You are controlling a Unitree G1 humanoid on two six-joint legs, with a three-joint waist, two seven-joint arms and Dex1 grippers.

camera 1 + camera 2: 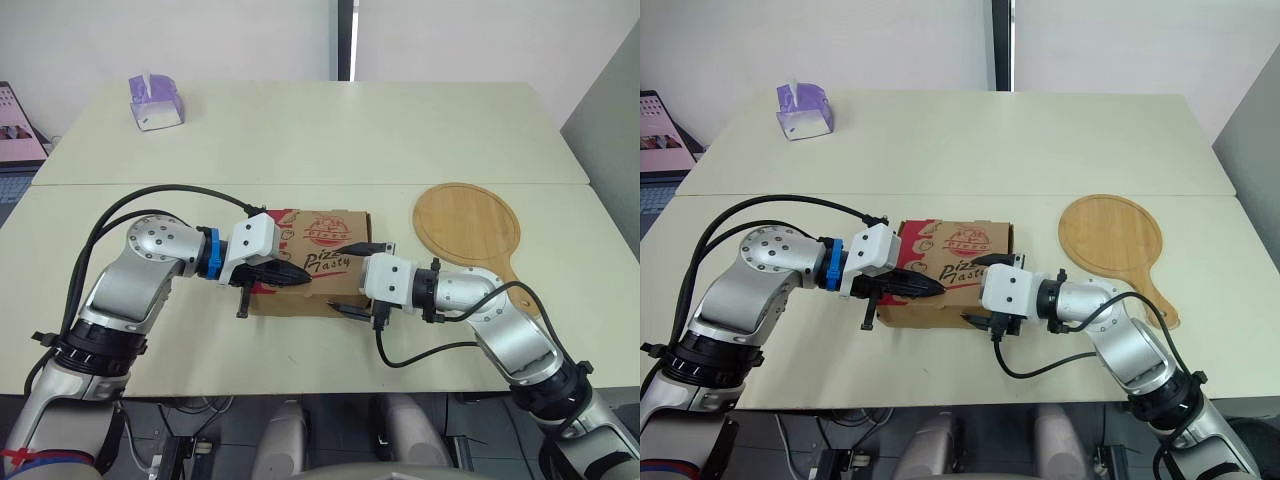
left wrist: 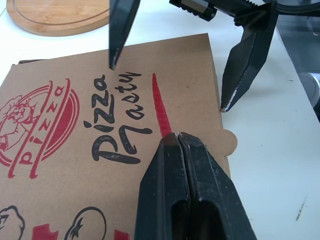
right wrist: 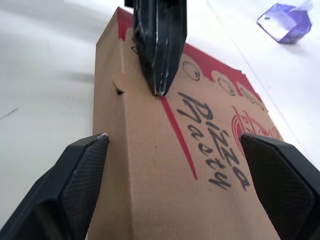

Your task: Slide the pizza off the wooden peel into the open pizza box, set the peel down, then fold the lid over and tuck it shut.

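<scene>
Head views: cream tables [image 1: 300, 130] against a pale wall. I see the box [image 1: 322, 232], lid down, at the middle of the near table. The peel [image 1: 468, 222] lies flat to its right, apart from it, and a tissue box [image 1: 155, 102] stands on the far table.
Left wrist view: my left gripper [image 2: 176, 137], fingers pressed together, rests its tip on the lid near the front edge.
Right wrist view: my right gripper [image 3: 173, 137], fingers spread wide, straddles the box's front edge. I cannot tell whether it touches.
</scene>
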